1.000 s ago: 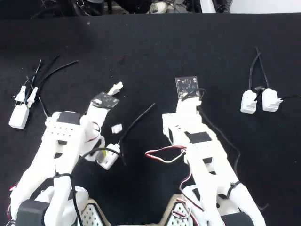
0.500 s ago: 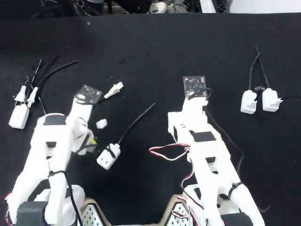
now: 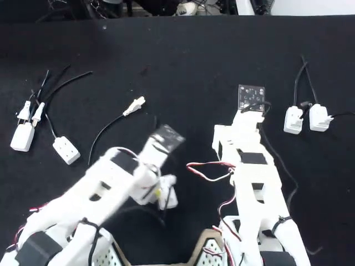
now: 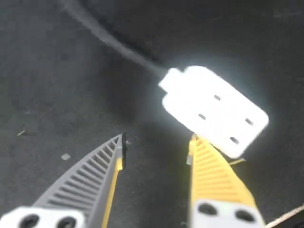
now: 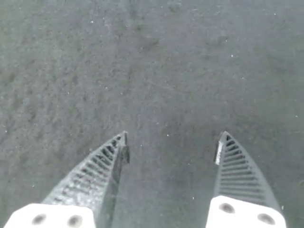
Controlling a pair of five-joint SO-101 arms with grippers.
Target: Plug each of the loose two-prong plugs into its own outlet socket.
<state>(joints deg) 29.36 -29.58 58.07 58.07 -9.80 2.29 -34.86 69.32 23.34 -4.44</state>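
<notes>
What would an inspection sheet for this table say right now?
Surface: black cloth covering the table.
Job's things: a loose plug mid-table; two plugs beside a socket block at far left; a second socket block near them; two white blocks at far right; a third socket block in front of the left gripper.
Clutter: nothing seen.
Grippers: left gripper open, its yellow finger at the third socket block's edge; right gripper open over bare cloth.
Cables: black cords trailing from plugs and blocks; red and white wires on an arm.
Surroundings: dark gear past the table's far edge.
</notes>
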